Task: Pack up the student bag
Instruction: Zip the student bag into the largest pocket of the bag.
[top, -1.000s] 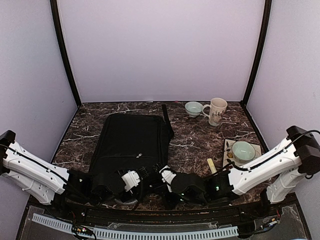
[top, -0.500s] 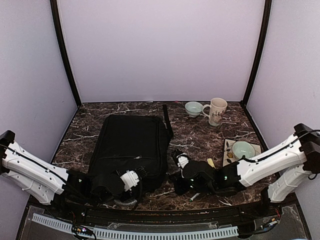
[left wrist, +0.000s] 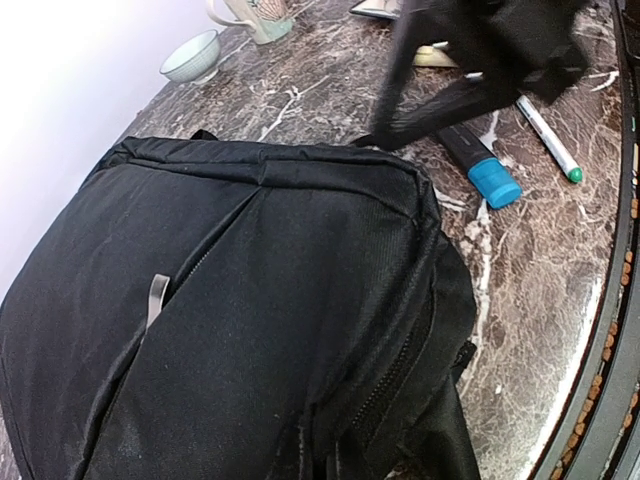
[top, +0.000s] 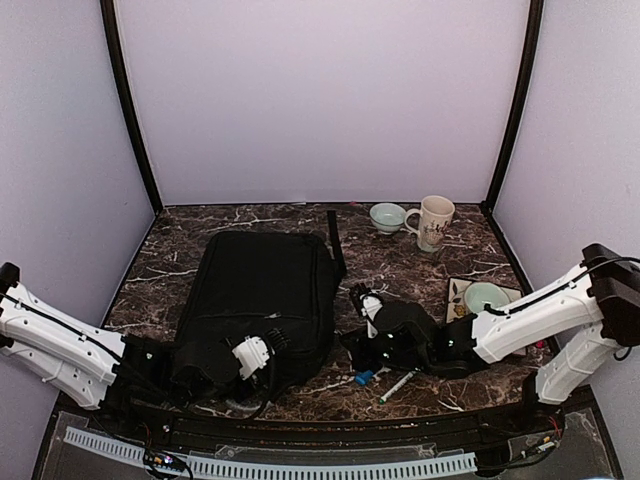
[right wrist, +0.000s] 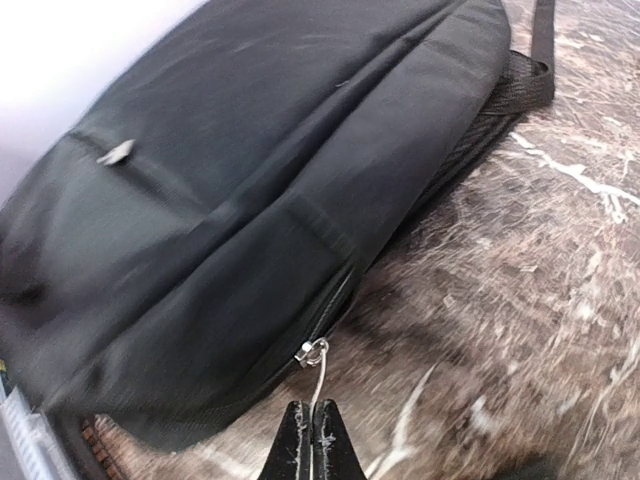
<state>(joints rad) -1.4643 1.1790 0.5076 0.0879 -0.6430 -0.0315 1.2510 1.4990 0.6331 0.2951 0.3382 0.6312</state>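
Note:
The student bag (top: 262, 285) lies flat at centre left, large, black and soft, with its strap (top: 333, 238) running toward the back. My right gripper (top: 350, 345) is at the bag's near right side. In the right wrist view it (right wrist: 310, 410) is shut on the thin silver zipper pull (right wrist: 319, 378), which hangs from the slider (right wrist: 310, 352). My left gripper (top: 272, 343) sits on the bag's near edge. In the left wrist view its fingers are hidden and the bag's fabric (left wrist: 260, 300) gathers into folds at the bottom centre.
A blue-capped pen (top: 365, 377) and a white marker (top: 397, 385) lie on the marble by the right arm. A pale bowl (top: 387, 216) and a mug (top: 432, 222) stand at the back right. A plate holding a bowl (top: 485, 298) is at the right.
My right gripper has moved right and away from the near edge along the bag's right side, holding the zipper pull. The two pens have come into view. The left arm shifted slightly left.

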